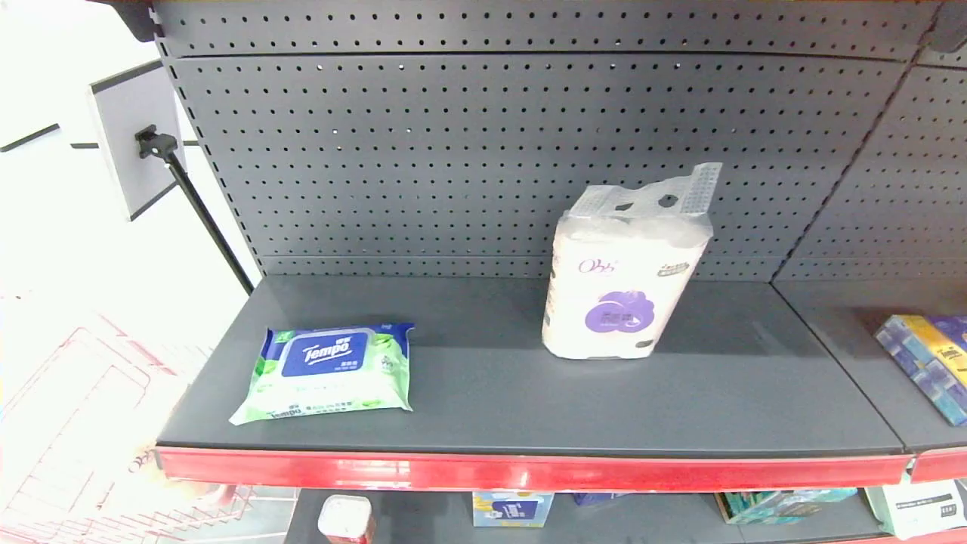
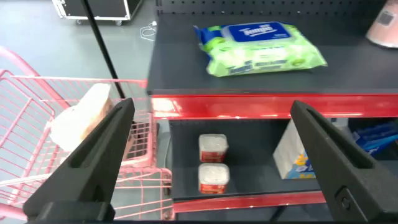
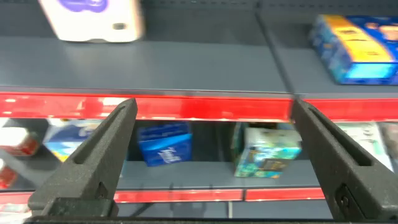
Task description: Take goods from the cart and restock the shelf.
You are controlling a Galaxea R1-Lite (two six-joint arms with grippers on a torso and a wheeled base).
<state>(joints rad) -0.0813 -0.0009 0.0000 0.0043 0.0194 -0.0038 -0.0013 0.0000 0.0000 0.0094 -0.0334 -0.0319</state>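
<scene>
Shelf [image 1: 491,400] holds a wipes pack [image 1: 329,370] and a tissue pack [image 1: 623,287]. The cart [image 2: 62,79] seems to hold one more pale package [image 2: 78,118]. The left gripper [image 2: 211,106] and right gripper [image 3: 212,104] are both spread and empty.

Left gripper [image 2: 211,109] jaws spread wide, empty, aimed 12 o'clock; right gripper [image 3: 212,106] likewise spread, empty.

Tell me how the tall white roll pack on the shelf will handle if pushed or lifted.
The roll pack stands upright, taller than wide, so a high push would likely tip it. Wrapped in glossy plastic, it probably yields and slips under grip. Apparently paper rolls, it is likely light for its bulk.
</scene>
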